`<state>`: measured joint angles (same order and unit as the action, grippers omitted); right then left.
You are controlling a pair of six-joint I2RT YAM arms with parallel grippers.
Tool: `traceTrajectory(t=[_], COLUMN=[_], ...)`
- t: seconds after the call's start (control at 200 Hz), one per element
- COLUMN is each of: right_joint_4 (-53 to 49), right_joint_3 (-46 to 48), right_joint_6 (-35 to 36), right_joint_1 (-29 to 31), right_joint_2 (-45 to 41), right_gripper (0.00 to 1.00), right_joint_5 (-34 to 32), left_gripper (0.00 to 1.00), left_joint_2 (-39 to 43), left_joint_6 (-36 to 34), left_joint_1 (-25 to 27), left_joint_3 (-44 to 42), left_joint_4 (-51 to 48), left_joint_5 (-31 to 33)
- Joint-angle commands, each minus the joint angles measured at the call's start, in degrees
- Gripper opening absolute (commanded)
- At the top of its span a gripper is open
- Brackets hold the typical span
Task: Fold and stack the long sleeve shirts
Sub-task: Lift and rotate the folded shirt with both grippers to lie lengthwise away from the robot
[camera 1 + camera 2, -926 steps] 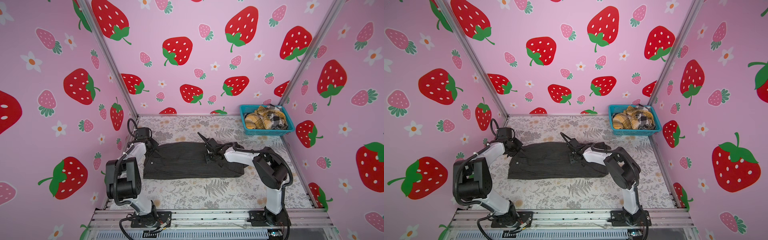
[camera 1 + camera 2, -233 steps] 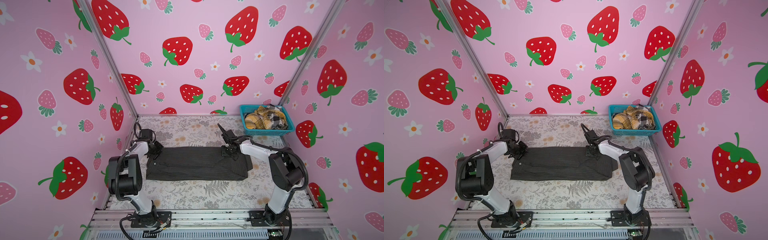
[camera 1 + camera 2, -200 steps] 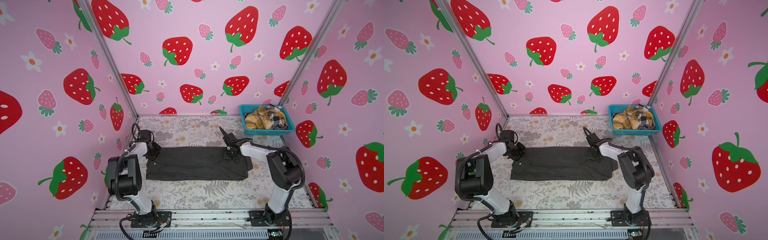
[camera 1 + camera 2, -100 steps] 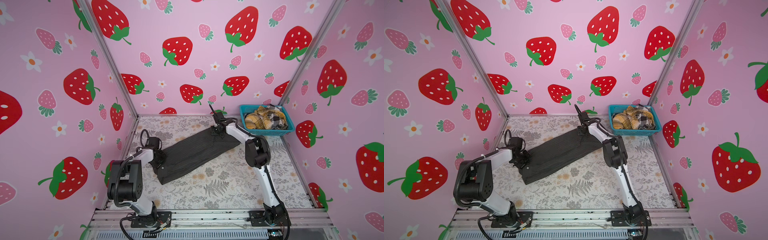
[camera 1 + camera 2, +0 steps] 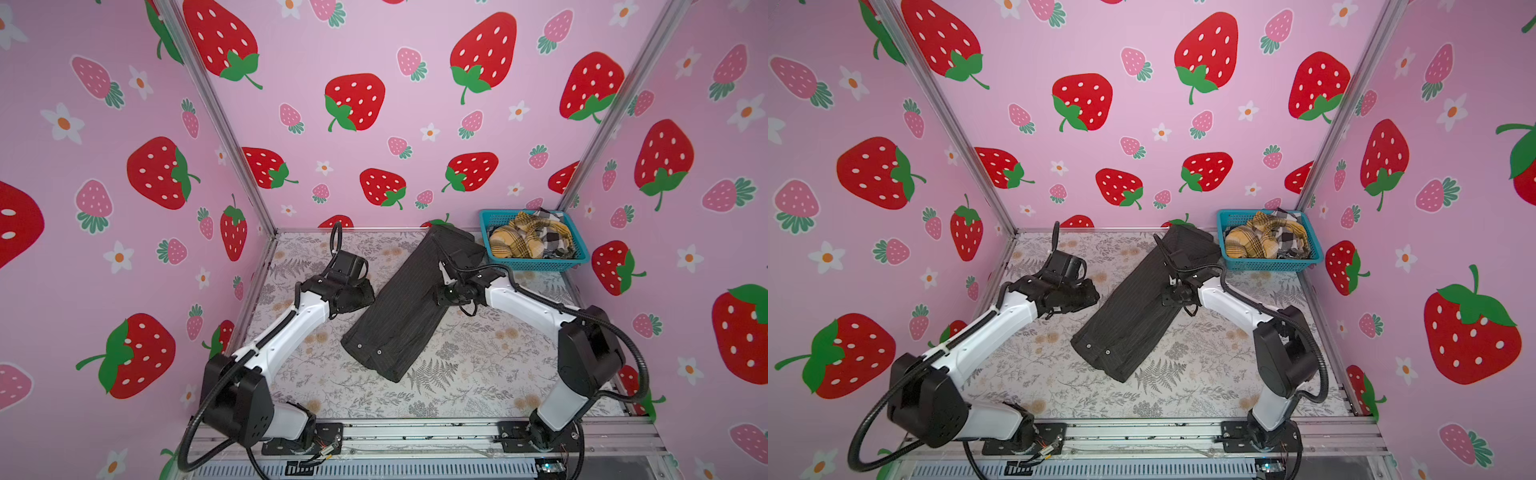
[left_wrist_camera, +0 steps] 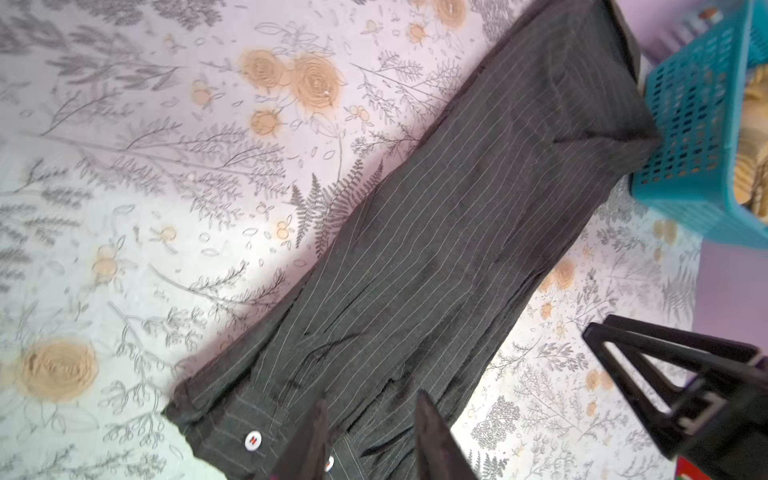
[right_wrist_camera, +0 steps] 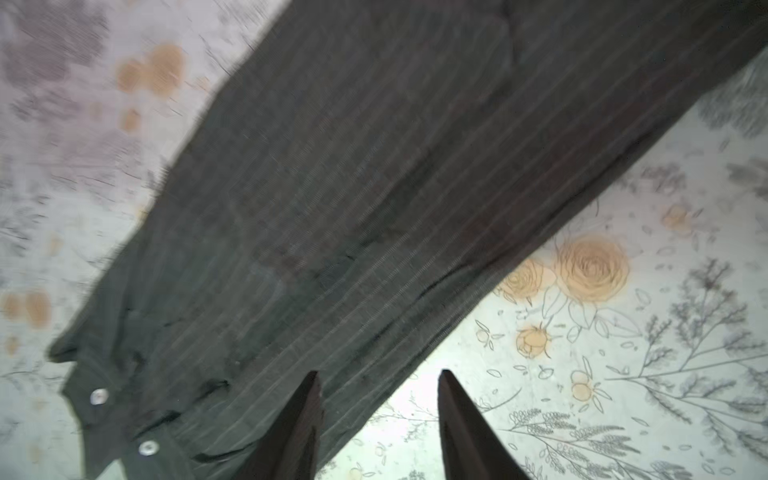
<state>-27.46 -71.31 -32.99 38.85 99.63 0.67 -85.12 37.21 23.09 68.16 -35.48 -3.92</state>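
The charcoal pinstriped shirt (image 5: 399, 316) is seen folded lengthwise into a long, narrow band, laid diagonally across the floral surface (image 5: 457, 374). Its far end lies against the teal mesh basket (image 5: 536, 262) at the back right corner, and its buttoned end (image 5: 360, 345) points toward the front. No sleeve is seen trailing out of the band, so the side folds are judged to be done. The crosswise folds that would shorten it into a compact packet are judged to be left.

The left gripper (image 6: 370, 401) is found just beside the band's left edge in both top views. In the left wrist view its jaws are held partly apart above the buttoned end, and no cloth is seen pinched between them. The right gripper (image 7: 379, 374) is held over the band's right edge near the middle, its jaws likewise parted and nothing gripped.

The mustard plaid shirt (image 5: 517, 243) and the black-and-white check shirt (image 5: 555, 237) are seen crumpled together inside the basket, neither one folded. No stack has been begun anywhere on the surface. The task is therefore judged to be in its early part: one shirt half folded, two untouched, and the stacking wholly outstanding.
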Motion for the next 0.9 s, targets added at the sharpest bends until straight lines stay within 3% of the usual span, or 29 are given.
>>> traceTrajectory(t=[0.0, 0.275, 0.305, 0.575, 0.715, 0.79, 0.895], right_joint_4=[2.88, 1.4, 1.14, -0.83, -1.41, -7.02, -10.87], right_joint_3=[1.04, -4.31, -4.93, -14.34, -18.28, -21.17, -17.01], right_joint_6=[-2.87, -2.91, -2.74, -0.28, 1.07, 1.09, -0.05], right_joint_1=[-0.36, -2.28, -2.45, -3.21, -3.08, -3.17, -3.25], right_joint_2=[2.45, 13.5, 14.68, 24.42, 25.27, 24.46, 18.56], right_gripper=[0.43, 0.38, 0.37, 0.34, 0.34, 0.34, 0.37], right_joint_5=[1.03, -2.96, -3.33, -2.44, -1.02, -4.4, -7.04], left_gripper=[0.29, 0.07, 0.0, 0.0, 0.0, 0.0, 0.0], left_joint_2=[-8.87, -17.08, -17.35, -13.45, -10.93, -10.87, -11.69], left_joint_6=[-5.26, -1.32, -0.94, 3.51, 7.19, 8.86, 9.21], left_joint_1=[-0.35, -2.25, -2.52, -1.97, 4.73, 10.31, 16.41], left_joint_3=[1.93, -4.24, -5.17, -16.54, -19.35, -19.16, -16.89], left_joint_4=[-6.34, -0.04, -0.08, 3.95, 5.63, 5.88, 4.75], left_joint_5=[-3.11, -11.17, -10.91, -16.08, -19.08, -19.63, -20.6])
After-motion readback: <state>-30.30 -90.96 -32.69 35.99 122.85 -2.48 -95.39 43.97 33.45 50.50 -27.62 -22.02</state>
